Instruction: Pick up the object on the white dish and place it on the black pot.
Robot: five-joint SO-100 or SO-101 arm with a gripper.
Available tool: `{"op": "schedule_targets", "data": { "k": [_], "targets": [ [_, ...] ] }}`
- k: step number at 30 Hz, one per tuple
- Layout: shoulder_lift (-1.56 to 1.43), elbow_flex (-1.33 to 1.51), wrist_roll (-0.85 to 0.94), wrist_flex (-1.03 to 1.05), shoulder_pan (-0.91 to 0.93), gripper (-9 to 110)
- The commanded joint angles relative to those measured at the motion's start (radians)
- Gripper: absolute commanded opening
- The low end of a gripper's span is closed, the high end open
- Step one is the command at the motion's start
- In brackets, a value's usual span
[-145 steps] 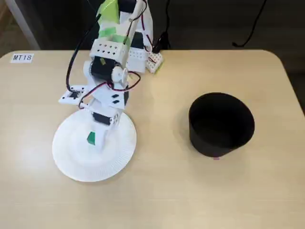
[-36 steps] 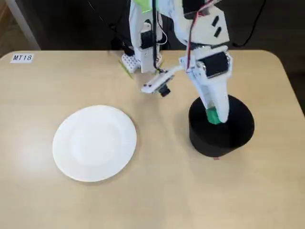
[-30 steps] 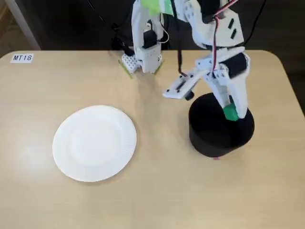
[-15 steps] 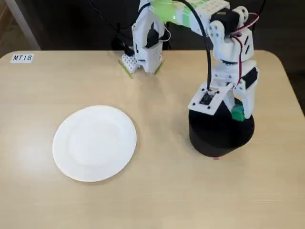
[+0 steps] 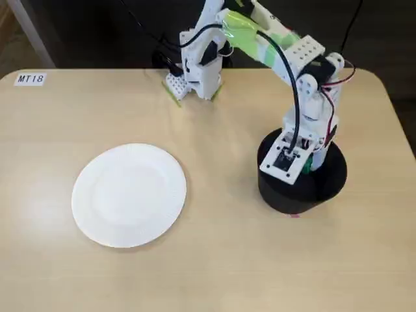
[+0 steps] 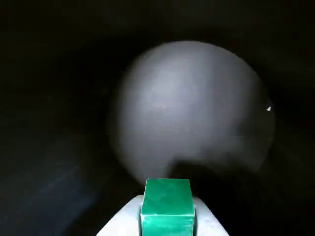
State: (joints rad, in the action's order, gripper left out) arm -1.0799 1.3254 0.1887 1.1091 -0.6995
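Observation:
The white dish lies bare on the table at the left in the fixed view. The black pot stands at the right. My gripper points down into the pot's mouth, with a bit of green showing at its tip. In the wrist view the gripper is shut on the green cube, which sits between the white fingers at the bottom edge. Beyond it is the pot's dim grey floor, ringed by dark walls. The cube hangs above that floor.
The arm's white base stands at the table's back edge, with black cables behind it. A label reading MT18 is stuck at the back left corner. The light wooden table stretches between plate and pot.

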Motion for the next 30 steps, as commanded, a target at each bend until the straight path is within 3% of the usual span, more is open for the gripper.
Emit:
{"op": "schedule_targets", "data": {
  "k": [1, 6, 12, 17, 24, 30],
  "targets": [
    [0.008, -0.014, 0.012, 0.003, 0.009, 0],
    [0.041, -0.017, 0.003, 0.003, 0.029, 1],
    [0.037, -0.017, 0.041, 0.018, 0.046, 25],
    [0.014, -0.021, 0.054, 0.011, 0.058, 34],
    [-0.107, -0.025, 0.063, 0.032, 0.086, 27],
    [-0.296, -0.071, 0.044, 0.037, 0.117, 3]
  ]
}}
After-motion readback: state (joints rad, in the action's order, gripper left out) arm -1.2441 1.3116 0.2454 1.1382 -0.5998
